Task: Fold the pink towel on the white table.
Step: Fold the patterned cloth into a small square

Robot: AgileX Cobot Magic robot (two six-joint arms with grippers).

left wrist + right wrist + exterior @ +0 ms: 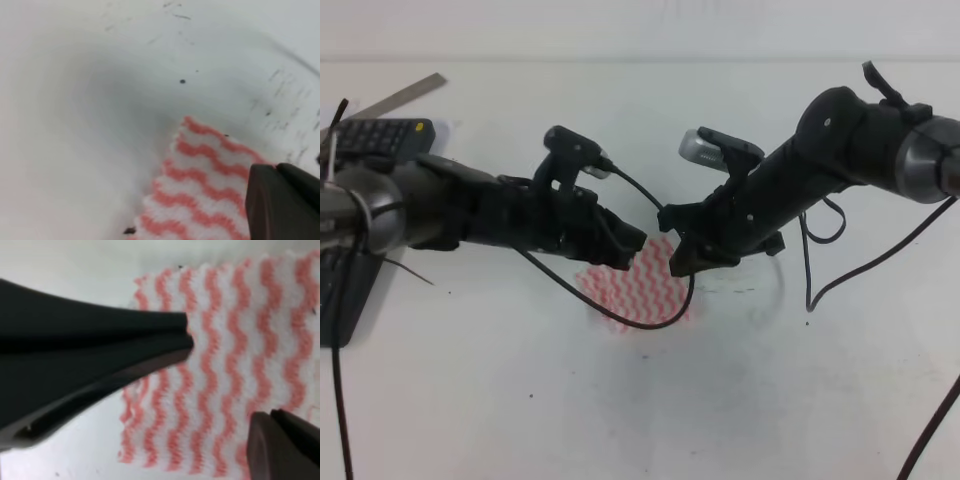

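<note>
The thin cloth with pink-red and white wavy stripes, the pink towel [642,288], is seen lying on the plain white counter [740,400], near its middle, and appears compact, perhaps already folded over. Both black arms are lowered onto it from opposite sides. The left gripper [632,245] is placed over the towel's upper left edge; in the left wrist view only one dark fingertip [280,200] is visible at a corner of the cloth, so whether it is spread or pinching cannot be told. The right gripper [220,385] is shown closed, its fingertips together over the striped fabric, nothing held between them.

A dark grey keyboard [342,280] and a black remote control [382,135] are set close together at the far left.

Several risks can be judged from here. If only the top layer is caught, the fold may be dragged open. The left arm's cable [650,322], draped over the cloth, could snag it, and the two grippers, brought so near, could be knocked together.
</note>
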